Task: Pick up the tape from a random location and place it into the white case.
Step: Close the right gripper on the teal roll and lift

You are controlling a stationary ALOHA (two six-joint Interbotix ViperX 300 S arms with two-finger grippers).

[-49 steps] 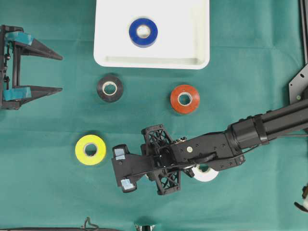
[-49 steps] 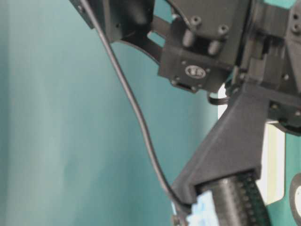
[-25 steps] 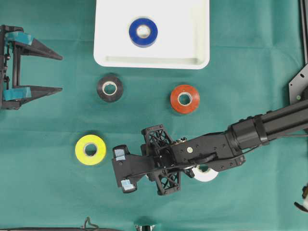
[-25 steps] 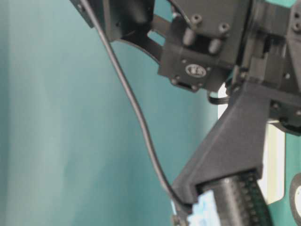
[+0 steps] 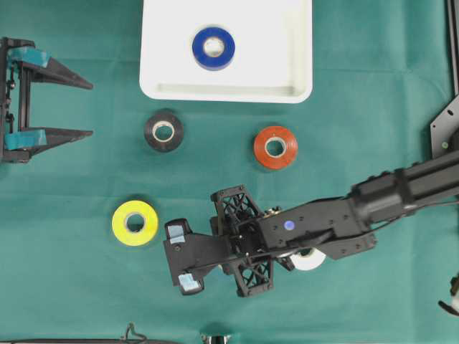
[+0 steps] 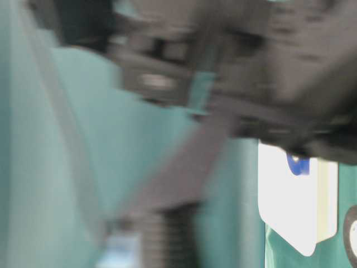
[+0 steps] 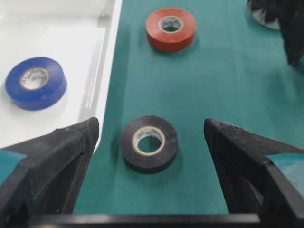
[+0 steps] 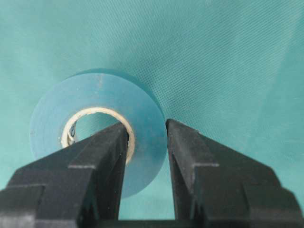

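Note:
My right gripper [image 8: 147, 128] is shut on the wall of a teal tape roll [image 8: 95, 95], one finger in its core and the other outside. From overhead the right gripper [image 5: 181, 256] points down at the front middle and hides that roll. The white case [image 5: 226, 89] lies at the back with a blue roll [image 5: 213, 48] in it. My left gripper [image 5: 90, 109] stands open at the far left, holding nothing. In its wrist view the left gripper [image 7: 151, 124] frames a black roll [image 7: 148, 143] lying on the cloth beyond its tips.
On the green cloth lie a black roll [image 5: 163, 131], a red roll [image 5: 275, 147], a yellow roll [image 5: 135, 223] and a white roll [image 5: 308, 259] half under the right arm. The table-level view is filled by the blurred arm, with the case [image 6: 284, 195] behind.
The right arm has started moving: its gripper shifted slightly toward the front left, and the table-level view is now motion-blurred. The left arm has not moved.

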